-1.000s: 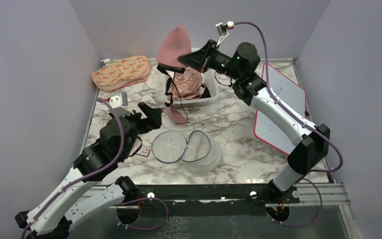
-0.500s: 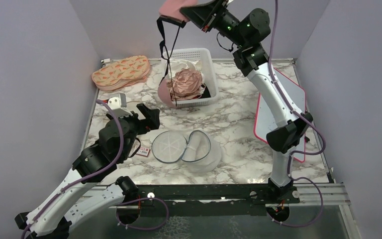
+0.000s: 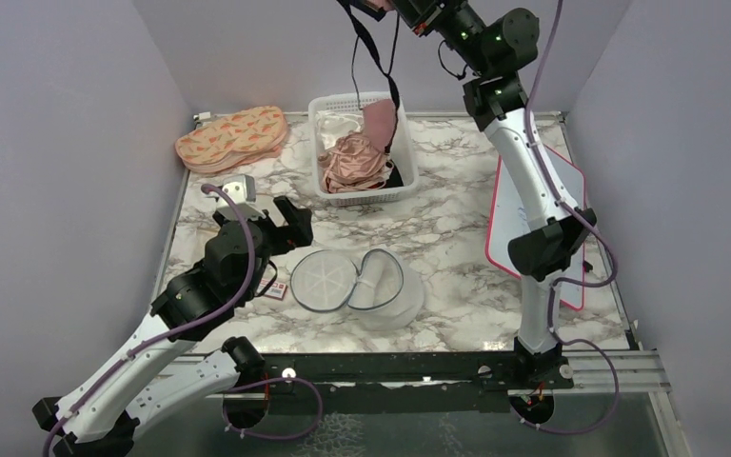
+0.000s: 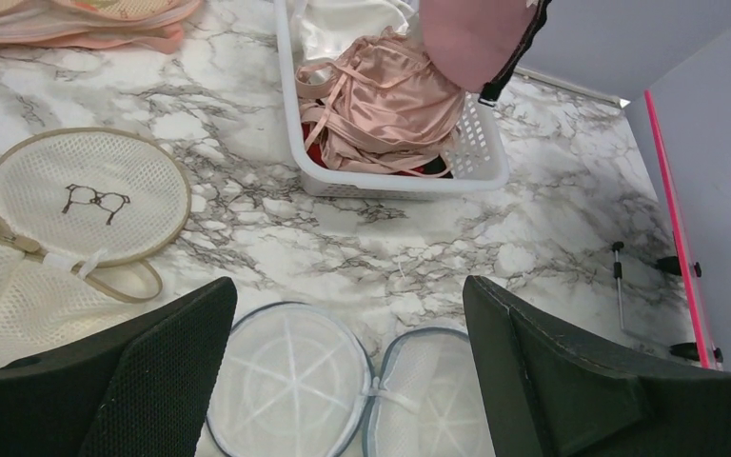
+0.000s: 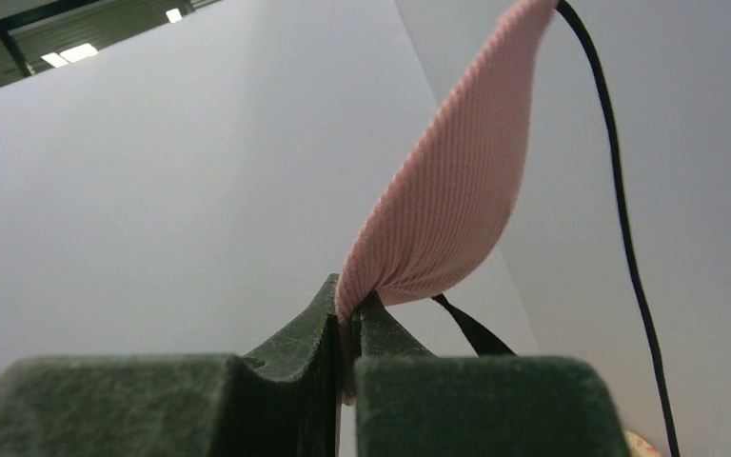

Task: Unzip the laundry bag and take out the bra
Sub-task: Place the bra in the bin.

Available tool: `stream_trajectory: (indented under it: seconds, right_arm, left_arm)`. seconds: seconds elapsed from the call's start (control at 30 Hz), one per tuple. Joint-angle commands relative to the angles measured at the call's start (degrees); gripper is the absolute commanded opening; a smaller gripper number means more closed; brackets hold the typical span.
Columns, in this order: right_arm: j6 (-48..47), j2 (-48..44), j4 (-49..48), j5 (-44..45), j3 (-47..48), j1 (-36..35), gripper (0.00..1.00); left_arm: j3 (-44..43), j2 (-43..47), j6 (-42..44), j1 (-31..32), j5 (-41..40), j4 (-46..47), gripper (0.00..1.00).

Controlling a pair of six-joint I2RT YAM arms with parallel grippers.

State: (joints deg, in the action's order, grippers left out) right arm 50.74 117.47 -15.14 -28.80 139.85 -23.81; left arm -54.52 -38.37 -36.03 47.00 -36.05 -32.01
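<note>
Bra [image 3: 379, 119] hangs over basket [image 3: 362, 198]; gap to laundry bag [image 3: 328, 279] clr.

Up high, there's the dusty-pink ribbed bra [image 5: 447, 190], black straps, black trim. Down below, the white marble surface [image 3: 457, 238] is streaked with grey veins. White slotted plastic basket [image 3: 366, 197]; shiny peach-pink satin cloth [image 3: 352, 164]; cream-white satin cloth [image 3: 335, 124]. Round white mesh laundry bag [image 3: 324, 281], blue-grey rim. Flat peach fabric pouch [image 3: 231, 136], orange-red print all over.

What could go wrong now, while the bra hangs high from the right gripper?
The right gripper pinches only a thin edge of the bra, so it might slip out. Its lower half dangles over the basket and could snag the rim or drag out the clothes inside.
</note>
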Motion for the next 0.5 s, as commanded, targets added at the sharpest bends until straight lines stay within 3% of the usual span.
stream_trajectory:
  seconds: [0.0, 0.2, 0.47]
  right_arm:
    - [0.36, 4.67, -2.33, -1.7, -4.03, -0.27, 0.01]
    - [-0.14, 10.3, -1.87, -3.96, -2.54, -0.27, 0.01]
    - [-1.33, 9.86, -1.33, -3.85, -2.47, -0.36, 0.01]
  left_arm:
    - [0.89, -0.89, 1.91, 0.26, -1.52, 3.13, 0.83]
    - [1.04, -2.85, 2.19, 0.17, -0.46, 4.17, 0.83]
    - [1.79, -3.7, 2.45, 0.24, -0.08, 5.66, 0.83]
